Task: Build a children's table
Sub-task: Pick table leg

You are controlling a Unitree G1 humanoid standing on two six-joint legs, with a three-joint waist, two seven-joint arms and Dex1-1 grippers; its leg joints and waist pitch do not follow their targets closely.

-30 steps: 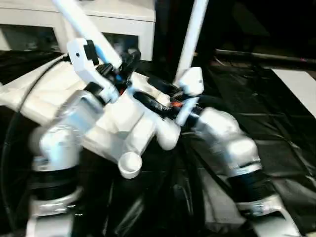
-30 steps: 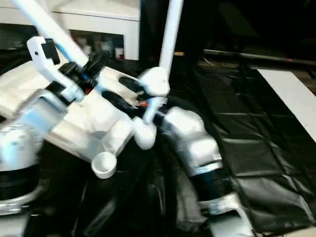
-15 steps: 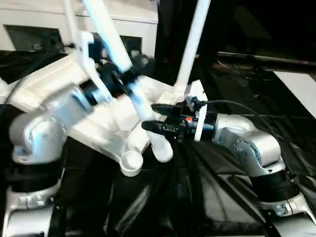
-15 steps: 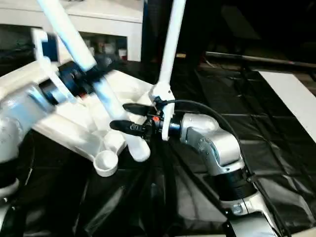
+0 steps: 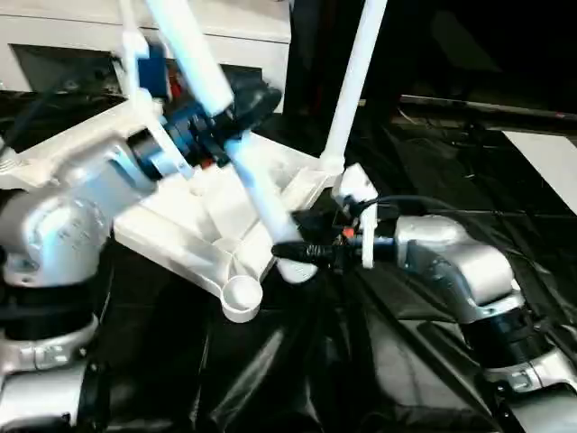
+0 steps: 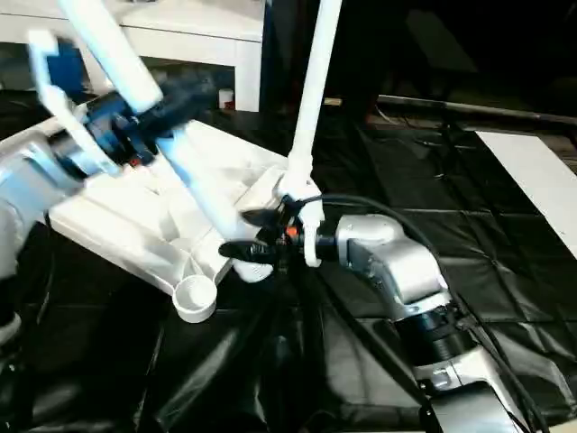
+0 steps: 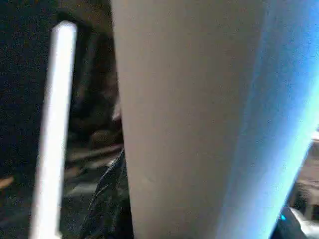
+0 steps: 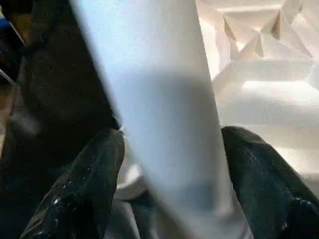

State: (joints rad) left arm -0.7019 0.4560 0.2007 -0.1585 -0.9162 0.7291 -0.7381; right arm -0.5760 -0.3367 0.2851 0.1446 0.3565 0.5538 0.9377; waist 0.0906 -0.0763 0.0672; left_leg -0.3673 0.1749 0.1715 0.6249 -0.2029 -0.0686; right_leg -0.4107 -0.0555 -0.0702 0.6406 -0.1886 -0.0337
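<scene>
My left claw (image 5: 236, 115) is clamped high on the slanted leg (image 5: 236, 161); right claw (image 5: 302, 236) is spread around its foot, right by the tabletop (image 5: 194, 221) socket on the counter (image 5: 415, 361)

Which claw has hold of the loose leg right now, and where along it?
The left claw grips the tilted leg around mid-length. The right claw brackets its lower end by the tabletop; it is not clamping yet.

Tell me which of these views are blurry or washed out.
Left wrist view: the leg sits too close, soft, with a blue tint on one side. Right wrist view: same leg out of focus between the right claw's fingers. Left eye view: the left claw is motion-smeared; tabletop glares white.
</scene>
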